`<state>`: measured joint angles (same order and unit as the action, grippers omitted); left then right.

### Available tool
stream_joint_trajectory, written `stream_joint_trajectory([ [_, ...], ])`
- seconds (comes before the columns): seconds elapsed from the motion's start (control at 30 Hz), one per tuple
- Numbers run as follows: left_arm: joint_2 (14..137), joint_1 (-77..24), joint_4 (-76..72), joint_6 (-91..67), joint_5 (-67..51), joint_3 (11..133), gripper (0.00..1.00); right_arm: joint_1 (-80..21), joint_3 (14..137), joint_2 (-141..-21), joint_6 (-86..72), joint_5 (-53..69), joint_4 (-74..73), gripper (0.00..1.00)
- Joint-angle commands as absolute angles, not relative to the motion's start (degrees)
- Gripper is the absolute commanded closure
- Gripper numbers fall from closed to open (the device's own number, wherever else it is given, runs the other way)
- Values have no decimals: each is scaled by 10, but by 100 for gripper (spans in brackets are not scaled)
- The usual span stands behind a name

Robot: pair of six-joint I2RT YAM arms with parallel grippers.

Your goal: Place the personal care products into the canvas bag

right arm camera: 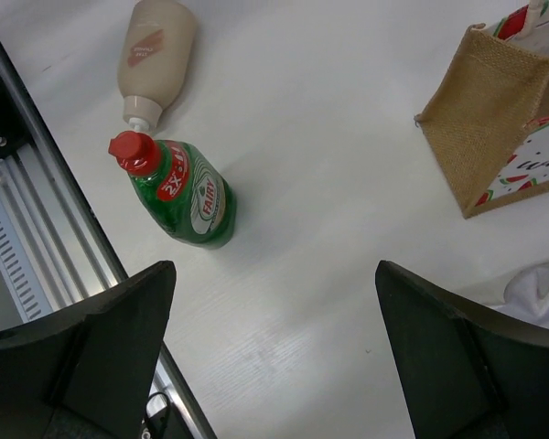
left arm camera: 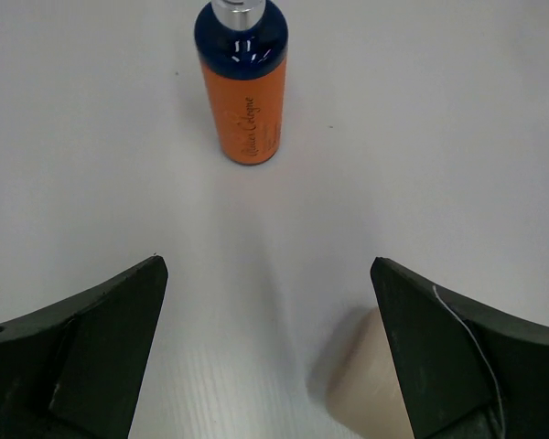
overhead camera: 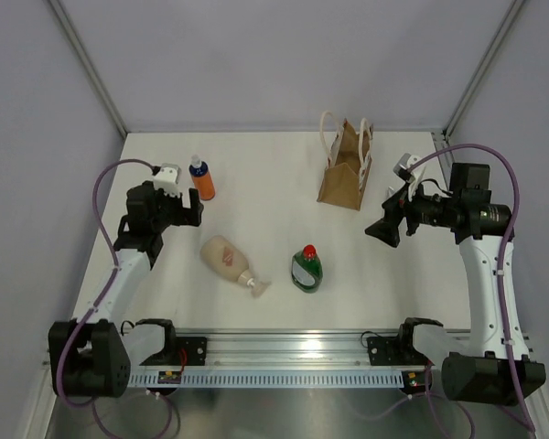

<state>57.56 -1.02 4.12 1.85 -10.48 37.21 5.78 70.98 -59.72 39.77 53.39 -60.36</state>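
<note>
The orange bottle with a blue cap (overhead camera: 201,179) stands upright at the back left, and in the left wrist view (left arm camera: 244,87) it is straight ahead of the fingers. My left gripper (overhead camera: 188,209) (left arm camera: 265,265) is open and empty, just short of it. The beige pump bottle (overhead camera: 227,259) (left arm camera: 366,393) (right arm camera: 156,55) lies on its side. The green bottle with a red cap (overhead camera: 306,268) (right arm camera: 188,187) stands beside it. The canvas bag (overhead camera: 345,166) (right arm camera: 489,110) stands at the back right. My right gripper (overhead camera: 382,229) (right arm camera: 274,265) is open and empty, beside the bag. The squeeze tube is not in view.
An aluminium rail (overhead camera: 284,352) (right arm camera: 37,229) runs along the near table edge between the arm bases. Grey walls close the table at the back and both sides. A white shape (right arm camera: 531,293) that I cannot identify lies at the right edge of the right wrist view.
</note>
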Motion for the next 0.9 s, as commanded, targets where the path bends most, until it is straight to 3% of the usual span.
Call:
stream_joint_trajectory([
  [0.0,664,-4,-114,69,-187,421,1,58,723,-615,388,584,-553,1],
  [0.27,886,-2,-176,62,-200,540,1,59,694,-621,396,581,-537,0],
  [0.63,1019,-2,-185,39,-178,653,2,65,687,-630,397,564,-532,0],
  [0.87,1033,-5,-188,31,-177,654,15,71,703,-636,391,562,-531,1],
])
